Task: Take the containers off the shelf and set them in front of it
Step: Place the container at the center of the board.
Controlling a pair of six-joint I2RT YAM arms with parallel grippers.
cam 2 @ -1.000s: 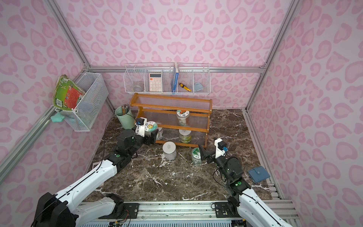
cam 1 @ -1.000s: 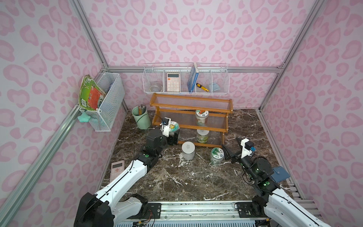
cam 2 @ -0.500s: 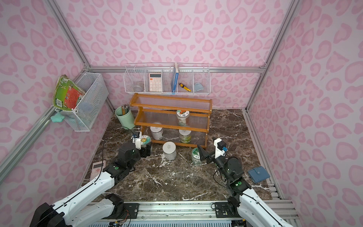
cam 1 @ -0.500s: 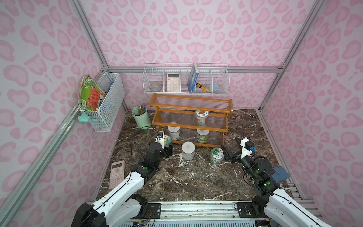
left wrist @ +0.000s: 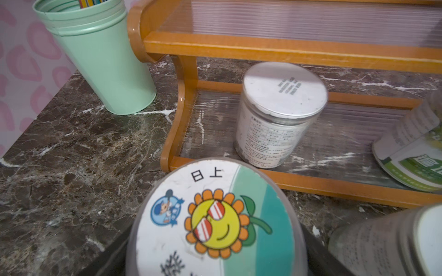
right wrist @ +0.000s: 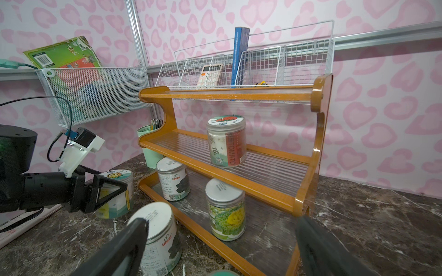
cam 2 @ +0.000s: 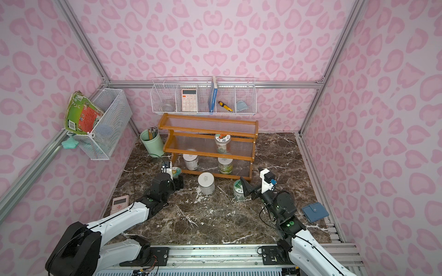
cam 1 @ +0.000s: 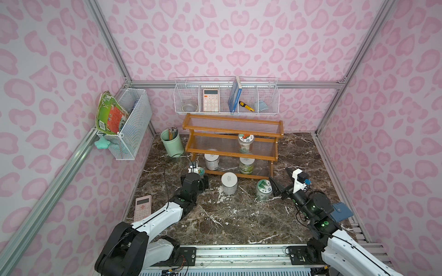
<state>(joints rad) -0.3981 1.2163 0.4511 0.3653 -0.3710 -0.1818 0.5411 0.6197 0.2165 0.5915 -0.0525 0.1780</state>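
The wooden shelf holds three containers: a tomato-lid jar on the middle tier, and a white-lid jar and a green-label jar on the bottom tier. On the floor in front stand a white-lid jar and a green-lid jar. My left gripper is shut on a sunflower-lid jar, low over the floor by the shelf's front left foot. Just right of the green-lid jar, my right gripper stands wide open and empty, its fingers facing the shelf.
A mint-green pencil cup stands left of the shelf. A pink calculator lies by the left wall and a blue wallet by the right wall. White wire baskets hang on the back and left walls.
My left arm has drawn back from the shelf's left end and come down to the floor with the sunflower-lid jar in it. The right arm has not moved.
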